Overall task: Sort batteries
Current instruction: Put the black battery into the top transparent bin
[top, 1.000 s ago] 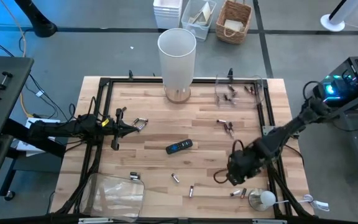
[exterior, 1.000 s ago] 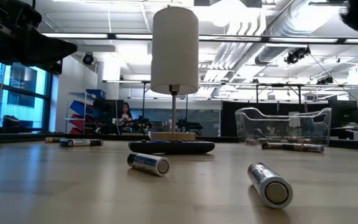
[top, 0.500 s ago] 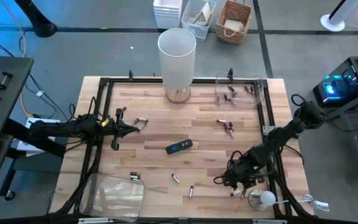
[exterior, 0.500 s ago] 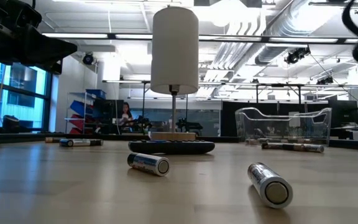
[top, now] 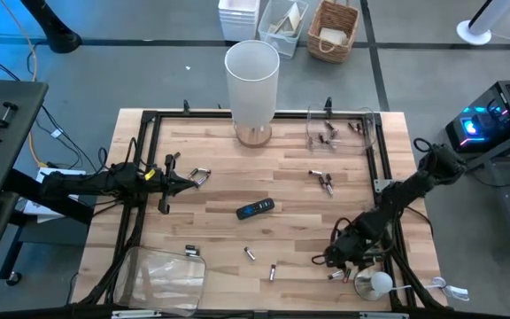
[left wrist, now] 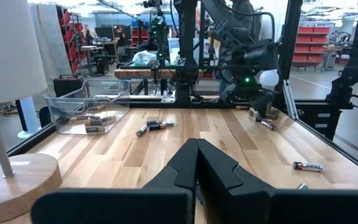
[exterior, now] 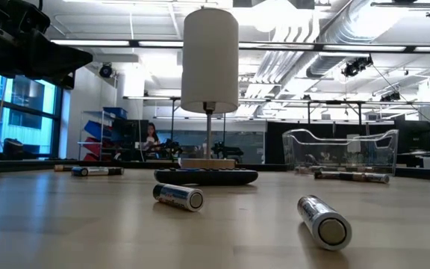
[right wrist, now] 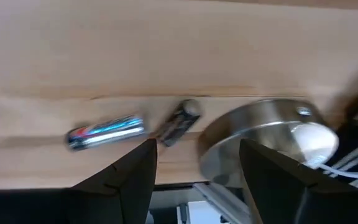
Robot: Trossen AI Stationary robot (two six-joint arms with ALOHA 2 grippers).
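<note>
Small batteries lie scattered on the wooden table: two (top: 335,276) by the near right corner, others (top: 249,253) (top: 190,252) near the front edge, a few (top: 323,181) mid-right. My right gripper (top: 343,257) hovers open just above the corner pair. Its wrist view shows a blue-silver battery (right wrist: 106,132) and a dark one (right wrist: 179,122) lying flat beyond the spread fingers of the right gripper (right wrist: 197,168). My left gripper (top: 197,177) waits shut over the table's left side, also seen as the left gripper (left wrist: 196,168).
A silver disc with a white ball (right wrist: 263,146) sits beside the corner batteries. A white lamp (top: 252,89) stands at the far edge, and a black remote (top: 255,209) lies mid-table. One clear tray (top: 339,131) holds batteries far right. Another clear tray (top: 162,279) is near left.
My right gripper has moved toward the table's near edge and down, closing in on the two batteries by the near right corner. The batteries have stayed where they were.
</note>
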